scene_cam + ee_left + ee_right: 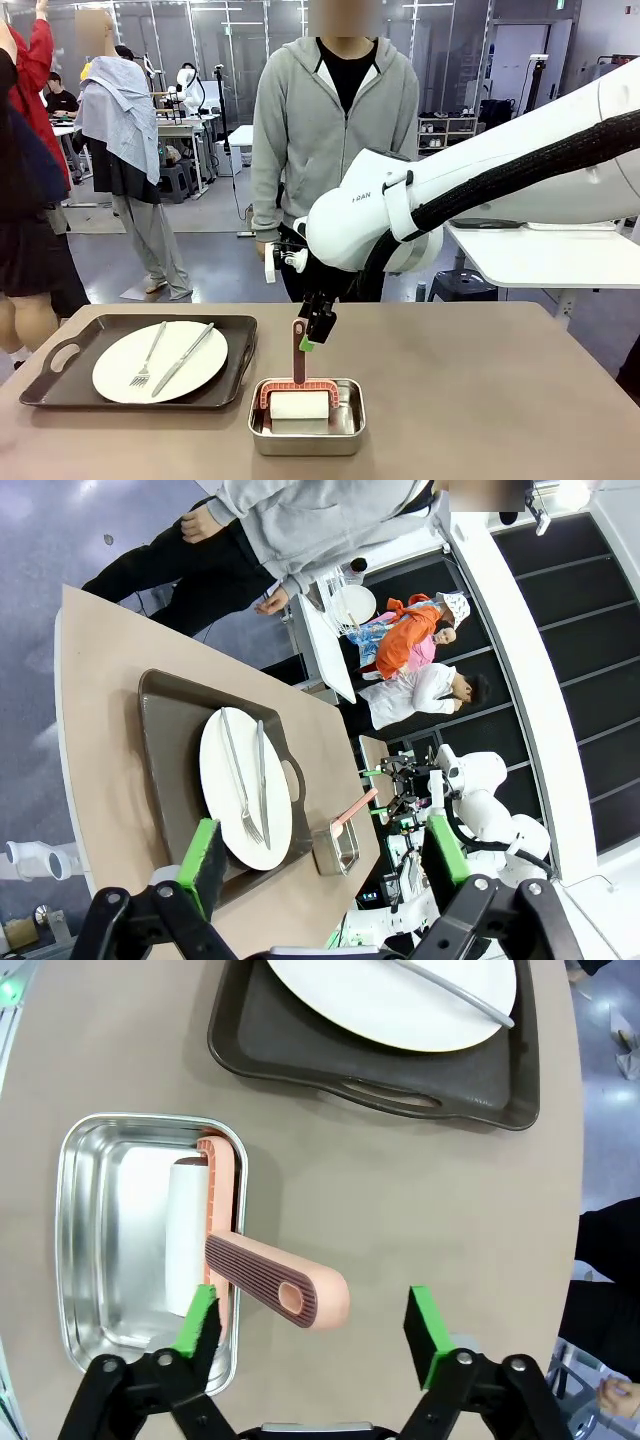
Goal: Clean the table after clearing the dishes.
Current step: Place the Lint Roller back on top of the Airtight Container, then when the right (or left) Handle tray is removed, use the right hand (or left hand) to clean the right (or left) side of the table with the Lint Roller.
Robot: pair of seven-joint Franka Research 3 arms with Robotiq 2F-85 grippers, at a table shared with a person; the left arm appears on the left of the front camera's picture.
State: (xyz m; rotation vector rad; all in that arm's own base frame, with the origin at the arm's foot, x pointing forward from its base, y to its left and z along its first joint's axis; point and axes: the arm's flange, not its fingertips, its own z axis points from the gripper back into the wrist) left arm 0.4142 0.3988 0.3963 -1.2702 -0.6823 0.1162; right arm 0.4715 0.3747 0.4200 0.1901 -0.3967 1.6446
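The table (480, 400) isn't cleared yet: one tray (42, 388) with a plate (115, 372) sits at its left. In the pan (350, 428) by the near edge stands the roller (299, 402). The right gripper (312, 1328) hangs wide open astride its handle, perhaps not touching. The left gripper (325, 865) gapes, empty. Wiping looks unstarted.

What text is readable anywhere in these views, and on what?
"FRAN", with the rest lost round the curve: on the right arm's white housing.
No print can be seen on the plate, tray, pan or roller.
Anything in the background is too small to read.
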